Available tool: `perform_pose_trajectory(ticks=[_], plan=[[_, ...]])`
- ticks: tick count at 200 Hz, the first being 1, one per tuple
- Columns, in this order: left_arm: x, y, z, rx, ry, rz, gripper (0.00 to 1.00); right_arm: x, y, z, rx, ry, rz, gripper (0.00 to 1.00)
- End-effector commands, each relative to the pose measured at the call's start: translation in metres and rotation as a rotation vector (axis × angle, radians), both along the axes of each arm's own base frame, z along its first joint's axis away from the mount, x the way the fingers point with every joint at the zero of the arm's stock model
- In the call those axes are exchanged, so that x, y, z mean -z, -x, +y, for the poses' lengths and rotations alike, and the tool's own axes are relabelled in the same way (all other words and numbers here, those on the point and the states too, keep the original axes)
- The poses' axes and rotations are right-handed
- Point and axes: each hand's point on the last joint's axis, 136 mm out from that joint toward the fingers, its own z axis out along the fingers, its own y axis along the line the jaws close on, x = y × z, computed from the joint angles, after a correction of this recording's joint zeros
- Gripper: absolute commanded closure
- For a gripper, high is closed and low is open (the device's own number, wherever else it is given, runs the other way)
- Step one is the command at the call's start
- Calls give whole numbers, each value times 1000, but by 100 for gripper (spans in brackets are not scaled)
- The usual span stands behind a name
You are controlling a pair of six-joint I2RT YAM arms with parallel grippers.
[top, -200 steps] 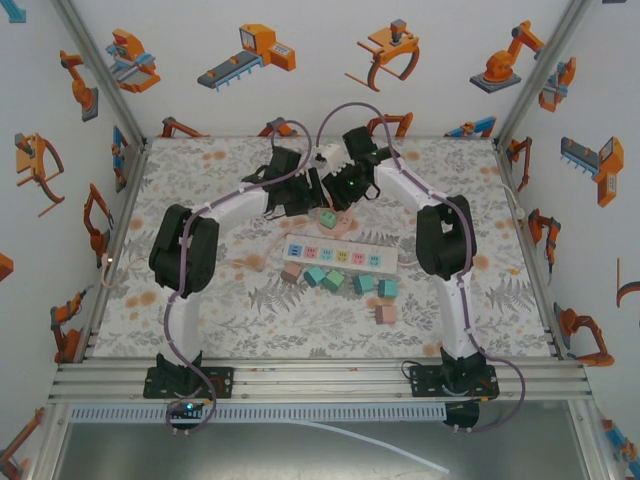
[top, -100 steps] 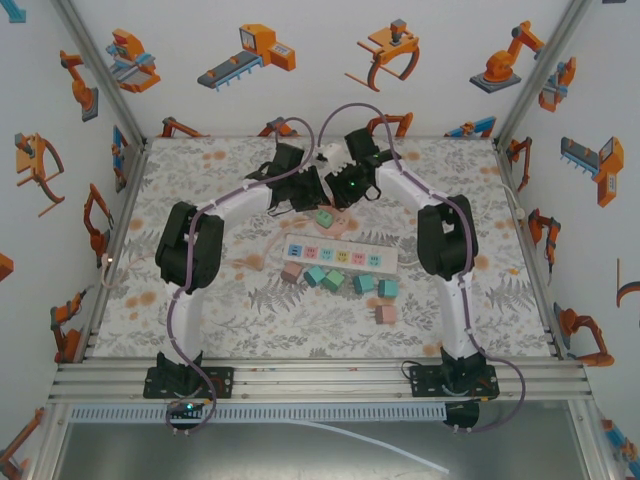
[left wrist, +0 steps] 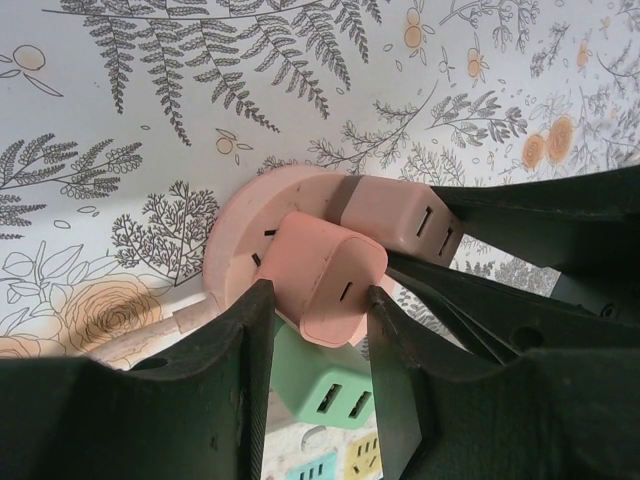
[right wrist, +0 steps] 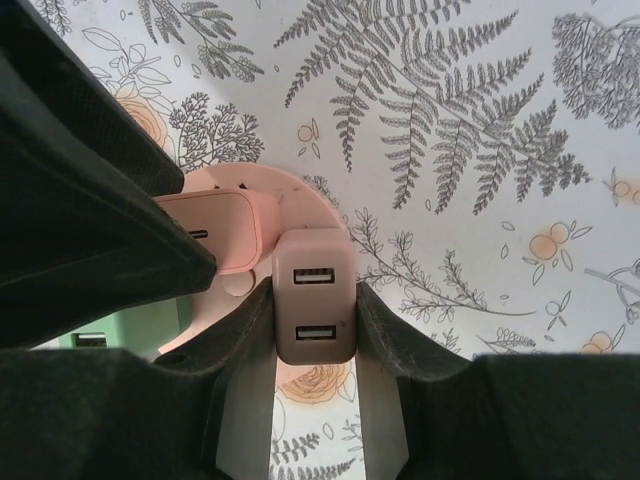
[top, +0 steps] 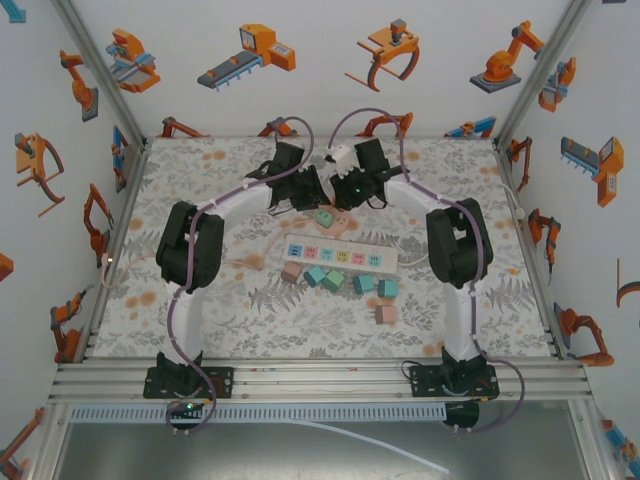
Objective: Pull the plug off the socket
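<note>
Progress so far looks like: grip done, pull not done. Left hand [left wrist: 320, 305] has its two fingers pinched on either side of the salmon plug [left wrist: 318, 270], and right hand [right wrist: 313, 315] is clamped tight on the mauve USB plug [right wrist: 315, 285] right next to it. Both plugs sit in the round pink socket [left wrist: 250, 205], which lies on the table [top: 200, 300] at the far middle, just beyond the white power strip [top: 340, 256].

From the wrist views both plug bodies look seated against the socket face, so I'd say nothing's come out yet. What's left, in my reading: one hand holds things steady while the other pulls its plug straight out. Can't tell which plug is meant to go. Socket looks loose on the table, so it might just lift along with the plug.
</note>
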Motion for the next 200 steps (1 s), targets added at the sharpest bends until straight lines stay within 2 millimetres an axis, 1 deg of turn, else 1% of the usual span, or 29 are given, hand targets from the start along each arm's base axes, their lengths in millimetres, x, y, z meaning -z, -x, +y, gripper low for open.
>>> perform_pose_trajectory(ticks=[1, 12, 14, 24, 46, 59, 68, 84, 95, 110, 122, 133, 149, 153, 159, 177, 185, 200], plan=[[68, 14, 27, -81, -171, 125, 67, -81, 21, 36, -168, -123, -266, 100], [70, 14, 31, -90, -190, 124, 67, -85, 27, 34, -175, -150, -325, 100], [70, 14, 32, -91, -192, 123, 67, -89, 26, 34, -172, -161, -342, 100], [71, 13, 34, -96, -203, 121, 67, -95, 26, 29, -146, -191, -372, 100], [74, 14, 36, -100, -216, 124, 67, -111, 24, 26, -124, -235, -360, 100], [74, 14, 36, -94, -217, 125, 67, -116, 21, 26, -119, -245, -362, 100], [74, 15, 35, -86, -217, 124, 67, -114, 20, 27, -119, -232, -363, 100], [73, 15, 32, -67, -221, 114, 67, -103, 20, 30, -135, -172, -348, 100], [72, 16, 30, -53, -229, 106, 66, -99, 17, 30, -112, -183, -308, 100], [73, 16, 29, -35, -242, 103, 66, -106, 13, 30, -70, -260, -246, 100], [74, 19, 22, 3, -246, 97, 66, -109, 11, 33, -41, -301, -202, 100], [75, 23, 13, 56, -243, 94, 66, -102, 13, 39, -37, -283, -167, 100], [75, 30, -1, 119, -253, 74, 66, -77, 17, 45, -63, -166, -166, 100], [74, 32, -4, 135, -247, 70, 66, -74, 17, 45, -60, -162, -162, 100], [74, 36, -11, 162, -229, 63, 66, -69, 14, 42, -38, -176, -141, 100], [73, 47, -24, 200, -176, 57, 66, -65, 4, 30, 31, -256, -105, 100], [73, 51, -26, 210, -171, 50, 66, -59, 2, 25, 45, -222, -110, 100], [70, 57, -31, 263, -173, 15, 67, -46, 5, 21, 27, -142, -109, 100]])
